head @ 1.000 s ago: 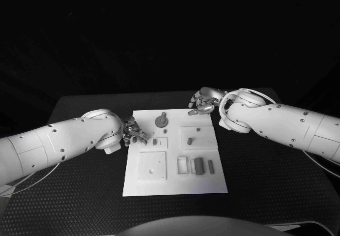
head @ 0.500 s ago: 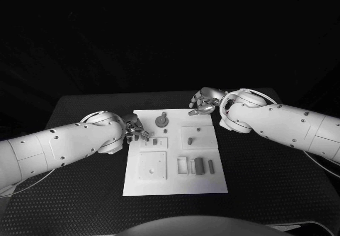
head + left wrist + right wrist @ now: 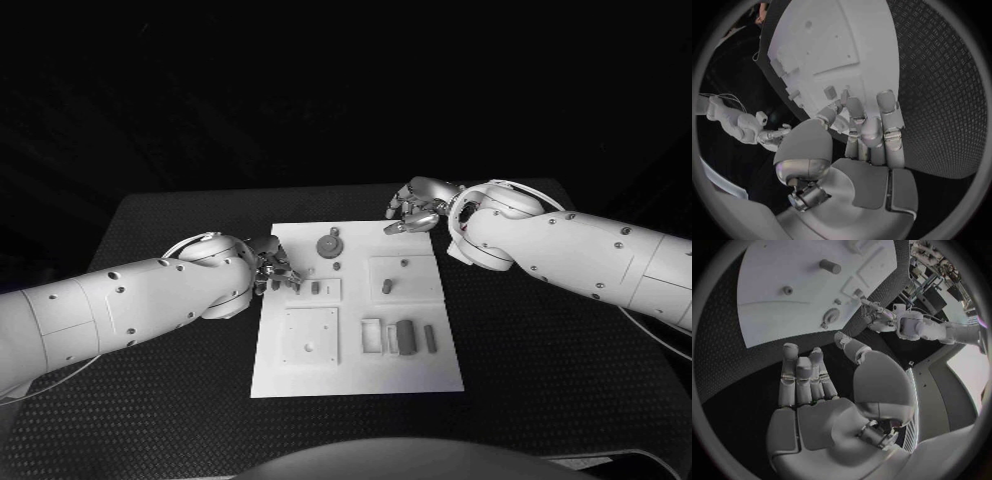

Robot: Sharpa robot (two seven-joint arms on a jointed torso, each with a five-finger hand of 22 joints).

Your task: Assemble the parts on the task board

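- The left hand (image 3: 274, 270) hovered at the task board's (image 3: 356, 375) nine-o'clock edge, thumb and finger closed on a small part, fingertips near another small upright part (image 3: 315, 288) in a square recess.
- The right hand (image 3: 415, 210) hung off the board's one-o'clock corner, fingers relaxed and empty.
- I judged the step to be setting the held small part into the small plate; doing it well meant lowering it straight in and keeping it pinched from both sides without tipping it.
- Counted on the board in the head view: one round disc part (image 3: 330, 243) at twelve o'clock, one small peg below it, one upright part right of centre, two dark bars (image 3: 405, 337) toward five o'clock.
- One board, two hands.
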